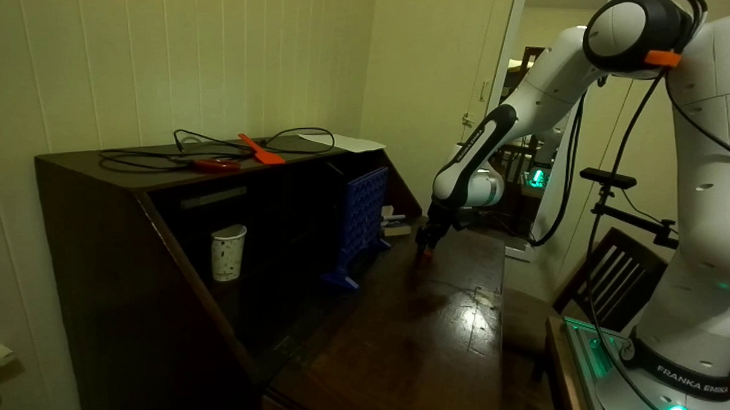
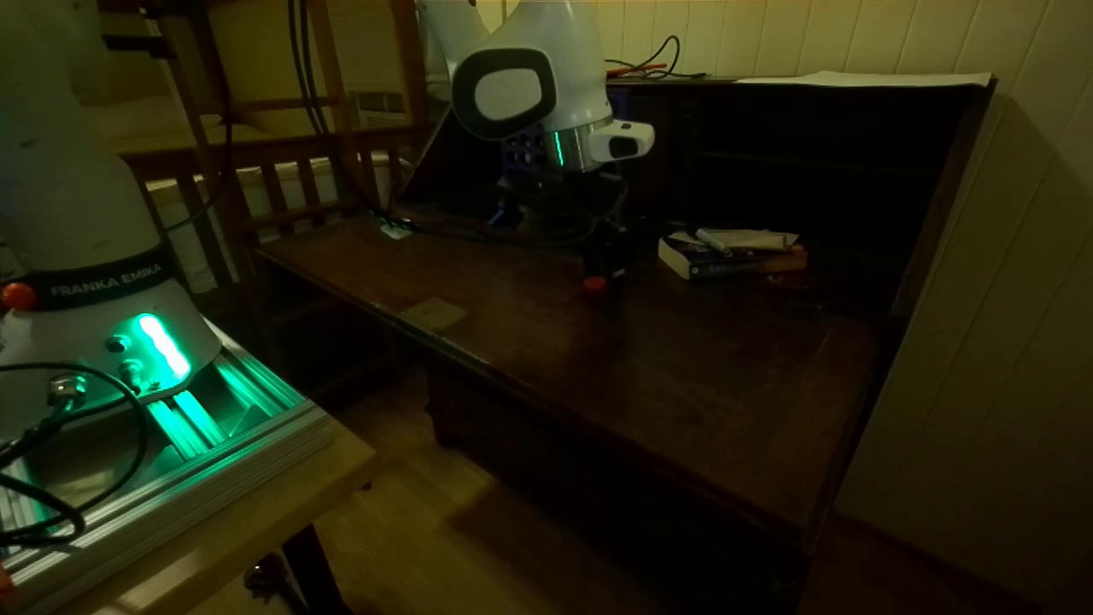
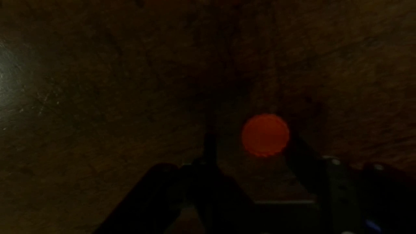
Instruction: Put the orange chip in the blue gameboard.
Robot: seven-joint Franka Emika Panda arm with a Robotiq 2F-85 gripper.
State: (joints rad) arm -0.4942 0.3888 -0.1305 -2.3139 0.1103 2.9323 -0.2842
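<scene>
We find the orange chip (image 3: 265,135) on the desk (image 1: 394,343) — in an exterior view, right of the blue gameboard (image 1: 365,212), apart from it. The gripper (image 3: 252,138) is spread; the chip shows in its gap. We see a patterned cup (image 1: 228,254) left of the gameboard there, and in both exterior views a book (image 2: 739,266) right of it.

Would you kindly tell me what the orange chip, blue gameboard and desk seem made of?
The orange chip looks like matte plastic, its rim notched. The blue gameboard is probably moulded plastic, one colour with holes; its finish is hard to judge. The desk seems varnished wood: brown, streaked, with glare.
</scene>
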